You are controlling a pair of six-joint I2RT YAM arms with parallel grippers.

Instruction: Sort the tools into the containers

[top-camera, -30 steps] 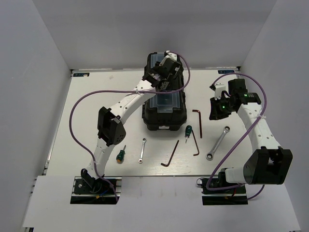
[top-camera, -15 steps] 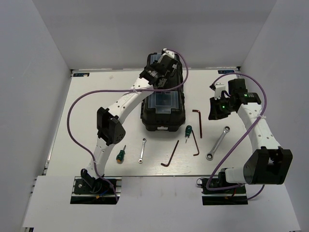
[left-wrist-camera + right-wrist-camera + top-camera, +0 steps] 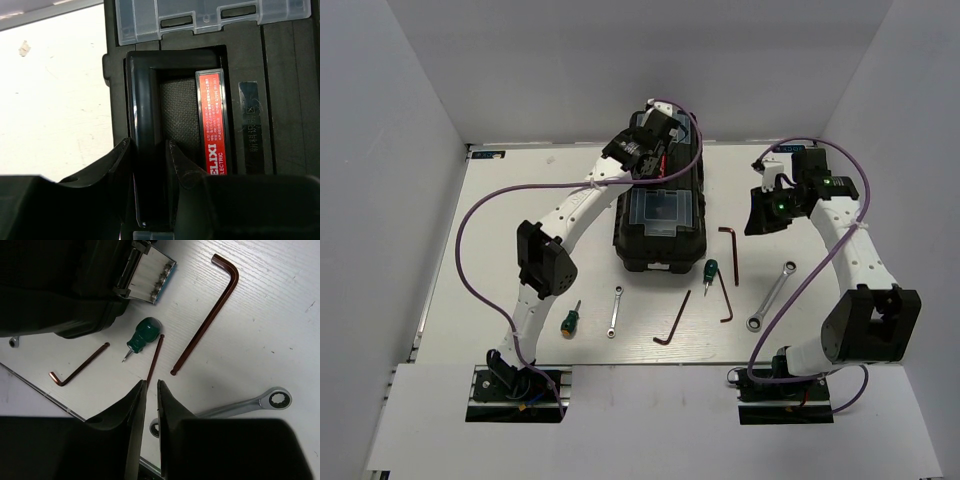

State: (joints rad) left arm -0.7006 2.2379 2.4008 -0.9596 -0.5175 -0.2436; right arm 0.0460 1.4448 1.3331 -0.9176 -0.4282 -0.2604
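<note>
left wrist: left pincer (image 3: 148,146) clamped on toolbox handle (image 3: 142,95); right pincer (image 3: 150,383) barely parted, empty.

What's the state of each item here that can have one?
toolbox: lid closed
left gripper: shut on toolbox handle
right gripper: slightly open, empty
hex keys: loose on table
wrenches: loose on table
screwdrivers: loose on table

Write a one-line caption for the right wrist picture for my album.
The right gripper hovers over three hex keys, a green screwdriver and a wrench beside the black toolbox.
</note>
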